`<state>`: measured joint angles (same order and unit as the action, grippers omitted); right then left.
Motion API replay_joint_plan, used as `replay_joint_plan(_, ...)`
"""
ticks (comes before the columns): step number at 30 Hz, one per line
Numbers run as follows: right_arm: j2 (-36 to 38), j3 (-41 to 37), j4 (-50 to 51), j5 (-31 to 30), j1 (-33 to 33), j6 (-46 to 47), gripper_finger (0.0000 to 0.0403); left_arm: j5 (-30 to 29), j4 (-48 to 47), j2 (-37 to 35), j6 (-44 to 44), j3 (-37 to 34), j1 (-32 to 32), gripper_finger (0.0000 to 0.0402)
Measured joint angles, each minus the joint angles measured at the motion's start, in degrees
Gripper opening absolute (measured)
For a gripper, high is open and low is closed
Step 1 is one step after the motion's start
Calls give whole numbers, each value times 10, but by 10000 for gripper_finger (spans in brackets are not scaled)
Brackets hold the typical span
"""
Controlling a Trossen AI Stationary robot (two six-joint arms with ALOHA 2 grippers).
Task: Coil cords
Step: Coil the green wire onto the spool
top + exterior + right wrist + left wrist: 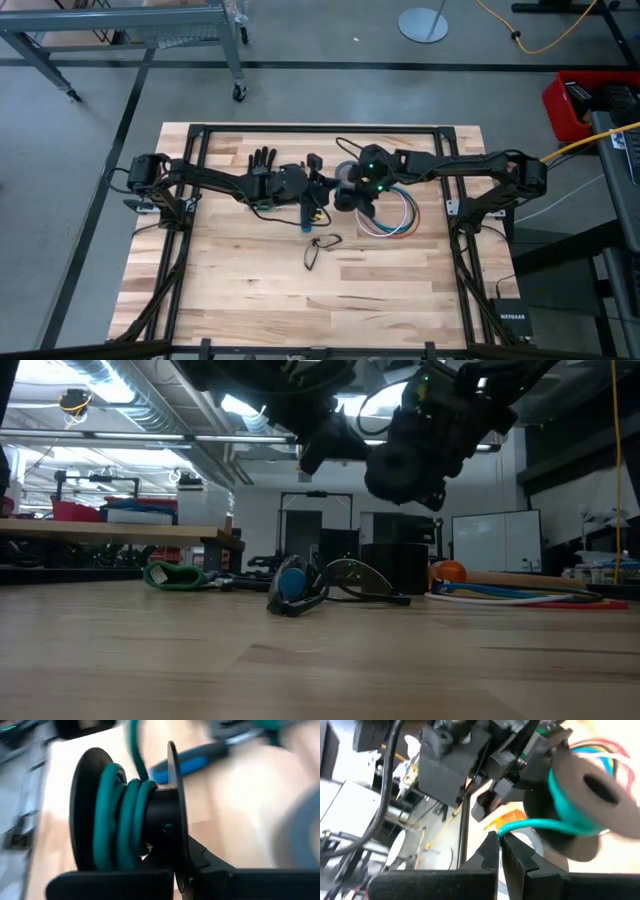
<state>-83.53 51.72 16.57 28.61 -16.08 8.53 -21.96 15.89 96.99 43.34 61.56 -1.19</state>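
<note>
The right gripper (pixel 182 870) holds a dark spool (pixel 127 827) by the rim of one flange, fingers narrow around it, with a teal cord (pixel 120 820) already wound on in three or four turns. The left gripper (pixel 500 852) has its fingers closed to a narrow slit on the free end of that teal cord (pixel 535 824), just beside the spool (pixel 585 795). Both meet in the air over the middle of the table (pixel 400 290).

To do the winding well, I judge the left gripper should keep light tension and feed the cord square to the hub, so each turn lies beside the last between the flanges and does not ride over a rim. The spool should stay steady — any tilt would let turns slip off.

The white, blue and red cords (pixel 392 222) lie as a loose ring on the table, toward its right edge from the grippers, untouched.

The high view places both arms and shows that ring, plus a small dark wire loop (pixel 320 247) nearer the front edge, and the spool between the grippers. Only the right wrist view counts the turns; only the left wrist view shows the pinch on the cord. The low view shows the spool lifted well clear of the table — and a blue-handled tool (pixel 293 585) lying beneath.
</note>
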Motion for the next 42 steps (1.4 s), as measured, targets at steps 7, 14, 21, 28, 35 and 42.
replay_joint_plan(7, 0, 0, -1, -114, 0, 46, 1, -5, 8, 0, 16, 0, 0, 0)
replay_joint_plan(14, 0, 0, -9, -174, 1, 65, 1, -6, 17, 0, 39, 0, 0, 0)
replay_joint_plan(21, 0, -1, -64, -185, 1, 65, 1, -7, 51, 0, 48, 0, 0, 4)
replay_joint_plan(28, 0, -1, -84, -218, 1, 77, 1, -7, 78, 0, 47, 0, 0, 23)
replay_joint_plan(35, -1, -1, -142, -252, 1, 76, 1, -10, 94, -2, 54, 0, 2, 18)
replay_joint_plan(42, -1, -2, -178, -278, 0, 76, 1, -10, 111, -2, 94, 1, 3, 24)
